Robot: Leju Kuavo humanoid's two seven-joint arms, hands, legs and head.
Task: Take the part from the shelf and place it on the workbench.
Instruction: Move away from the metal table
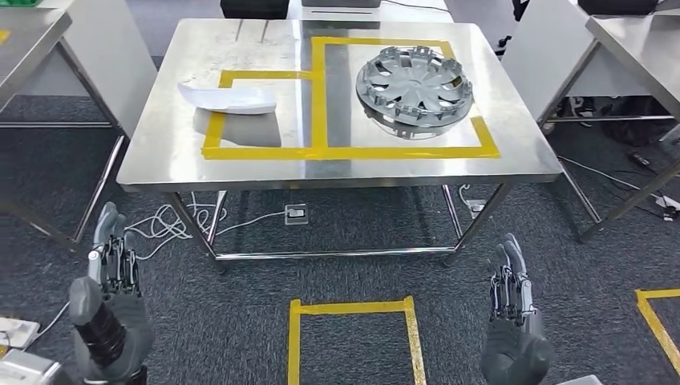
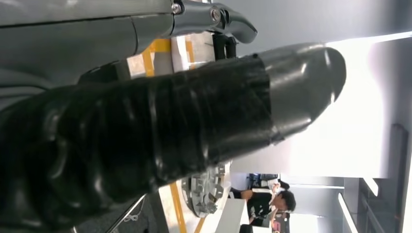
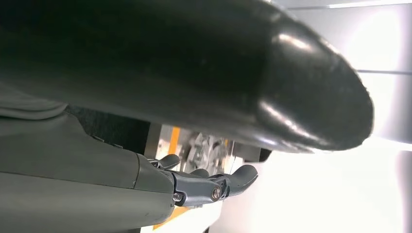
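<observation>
1. The left hand (image 1: 112,277) and right hand (image 1: 513,301) are seen low in the head view, hanging at the robot's sides. The fingers of both are extended and nothing is held in either.
2. Between the two hands and nearer the robot than the fingertips, a yellow tape square (image 1: 354,341) is marked on the dark carpet.
3. Beyond the fingertips stands the steel workbench (image 1: 521,156), marked with yellow tape outlines (image 1: 319,104).
4. Ahead of the right hand's fingers, the silver wheel cover (image 1: 414,88) lies flat inside the larger outline. Ahead of the left hand's fingers, the white curved part (image 1: 228,98) lies across the edge of the smaller outline.
5. Judged from this layout, both parts are already on the bench; no shelf can be identified here.
6. If another part is to be fetched, both hands should be kept open and low while turning, and the table legs and floor cables (image 1: 172,224) near the left fingers should be cleared.
</observation>
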